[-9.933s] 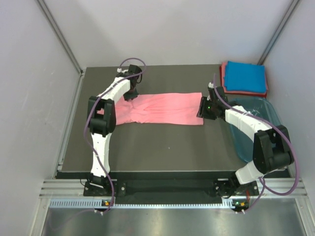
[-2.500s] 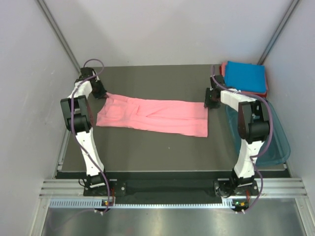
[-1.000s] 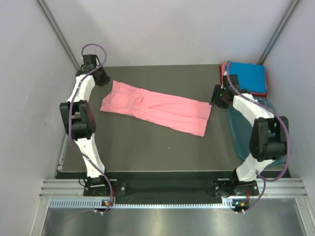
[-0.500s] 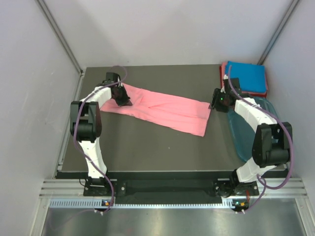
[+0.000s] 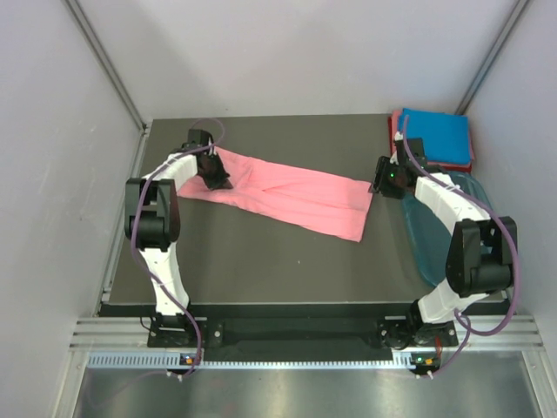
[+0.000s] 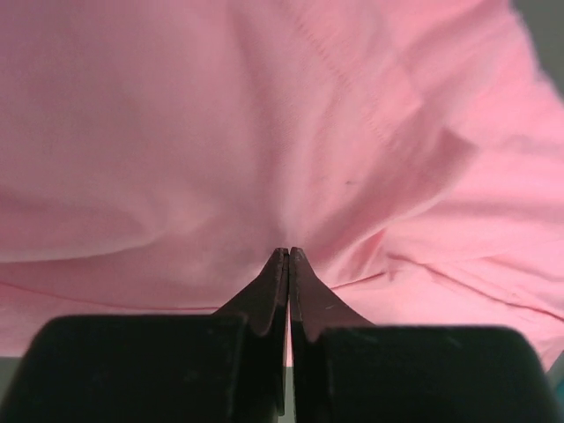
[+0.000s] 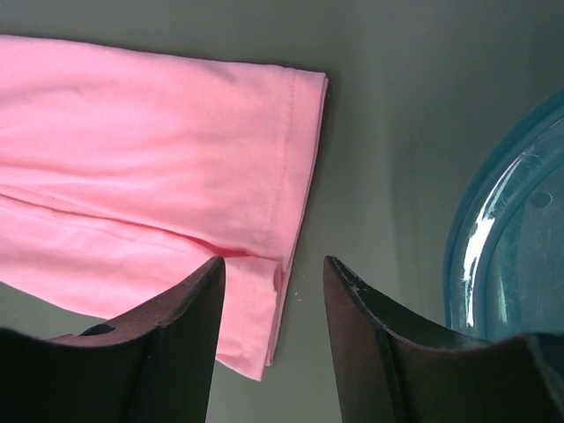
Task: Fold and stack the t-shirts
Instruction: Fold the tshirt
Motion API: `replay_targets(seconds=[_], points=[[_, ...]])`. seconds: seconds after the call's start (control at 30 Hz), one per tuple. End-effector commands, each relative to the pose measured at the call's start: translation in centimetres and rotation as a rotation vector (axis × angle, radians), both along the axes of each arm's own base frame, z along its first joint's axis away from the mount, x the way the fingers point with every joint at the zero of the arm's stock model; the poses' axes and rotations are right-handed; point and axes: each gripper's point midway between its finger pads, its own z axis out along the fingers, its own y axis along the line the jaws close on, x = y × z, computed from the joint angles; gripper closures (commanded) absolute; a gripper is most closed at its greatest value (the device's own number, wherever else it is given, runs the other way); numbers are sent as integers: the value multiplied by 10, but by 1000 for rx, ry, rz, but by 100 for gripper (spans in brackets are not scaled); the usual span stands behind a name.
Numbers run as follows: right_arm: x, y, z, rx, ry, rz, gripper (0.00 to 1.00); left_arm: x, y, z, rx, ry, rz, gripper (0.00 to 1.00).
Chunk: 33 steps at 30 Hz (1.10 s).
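Note:
A salmon-pink t-shirt, folded into a long strip, lies slanted across the dark table. At its left end my left gripper is shut, and in the left wrist view the cloth puckers toward the closed tips of the left gripper. My right gripper hangs open over the shirt's right end; in its wrist view the right gripper straddles the hemmed corner without touching it. A folded bright blue t-shirt rests on a reddish-pink t-shirt at the back right corner.
A translucent teal plastic tub sits at the table's right edge, under the right arm; its rim shows close to the right fingers. Grey walls enclose the table on three sides.
The left gripper came from the back left corner onto the pink shirt's left end and shut there, then stayed. The right gripper has shifted to the right.

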Motion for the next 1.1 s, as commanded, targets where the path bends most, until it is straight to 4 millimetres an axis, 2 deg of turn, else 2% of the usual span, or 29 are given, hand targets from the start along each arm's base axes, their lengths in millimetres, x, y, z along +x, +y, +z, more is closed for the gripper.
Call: replay_targets(seconds=[0.0,0.07,0.1,0.17,0.27,0.37,0.6,0.67,0.73,0.83,0.87,0.97,1.07], points=[[5,-2,24,15,-83,-1,51,26,1,57,4,-147,-10,98],[5,-1,28,21,-93,-1,51,20,-2,65,5,-160,-18,94],[4,0,30,23,-98,0,50,17,-3,76,7,-181,-24,93],[3,0,32,25,-102,3,50,8,-7,76,7,-175,-35,93],[1,1,34,29,-106,5,50,-14,-6,55,2,-111,-34,96],[-1,3,35,35,-108,11,50,-25,-8,39,-6,-84,-41,99],[-4,4,33,32,-104,12,48,-36,-3,1,18,-24,-16,100],[-6,4,32,31,-103,15,48,-38,0,-4,32,-14,-10,100],[-8,2,30,25,-97,10,49,-37,1,0,38,-25,-5,100],[-8,1,29,17,-100,12,48,-32,4,19,51,-59,1,97],[-8,-1,27,2,-96,10,47,-26,5,32,53,-88,-3,92],[-1,-2,12,-24,-84,5,42,-15,8,57,50,-136,-11,82],[-1,5,1,-12,-53,31,41,-16,28,66,73,-123,40,77]])
